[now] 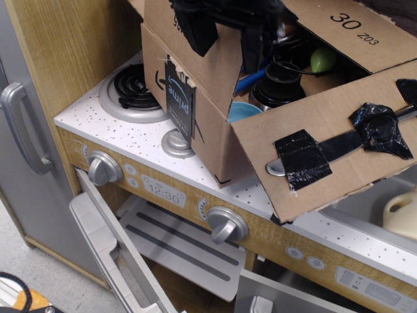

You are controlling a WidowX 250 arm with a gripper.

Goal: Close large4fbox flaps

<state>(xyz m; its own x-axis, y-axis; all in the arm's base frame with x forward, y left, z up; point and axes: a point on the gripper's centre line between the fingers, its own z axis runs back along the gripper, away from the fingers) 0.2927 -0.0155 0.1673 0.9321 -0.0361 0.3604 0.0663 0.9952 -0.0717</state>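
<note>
The large4fbox (195,130) is a brown cardboard box standing on the toy stove top, with black-and-blue prime tape (180,98) on its side. Its far flap (345,29), printed "30 Z03", lies open outward. The near flap (326,153) hangs out to the right with a silver utensil taped on it. The left flap (218,65) stands roughly upright. My black gripper (225,40) is at the top, open. One finger (199,32) is outside that flap and the other finger (251,52) is inside the box.
Inside the box are a blue bowl (242,109), a black pot (280,81) and a green ball (322,59). A burner (130,91), knobs (104,168), an open oven door (111,254), a grey handle (19,130) and a sink (391,208) surround it.
</note>
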